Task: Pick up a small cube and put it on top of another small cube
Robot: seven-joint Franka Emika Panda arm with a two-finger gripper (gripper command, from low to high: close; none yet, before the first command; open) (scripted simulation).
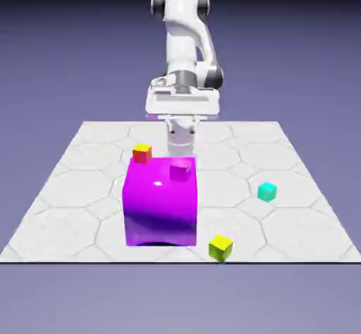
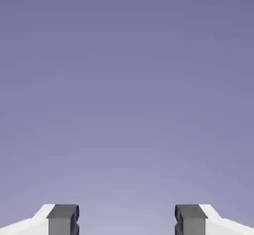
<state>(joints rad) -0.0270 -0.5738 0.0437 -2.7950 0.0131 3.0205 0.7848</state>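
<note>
The small lime cube (image 1: 220, 247) rests near the table's front edge, just right of the big purple block's front corner. The small teal cube (image 1: 266, 192) sits alone further back toward the exterior view's right. My gripper (image 1: 182, 106) hangs high at the far side of the table, well above and behind both cubes. In the hand view the gripper (image 2: 126, 220) is open, its grey fingertips (image 2: 63, 219) set wide apart with nothing between them. That view shows only the plain backdrop, with no cube in it.
A big glossy purple block (image 1: 160, 202) stands mid-table between the arm and the lime cube. A small magenta cube (image 1: 181, 170) shows at its upper right; whether on it or behind it I cannot tell. A red cube with a yellow top (image 1: 142, 153) sits on the block, at its back left edge.
</note>
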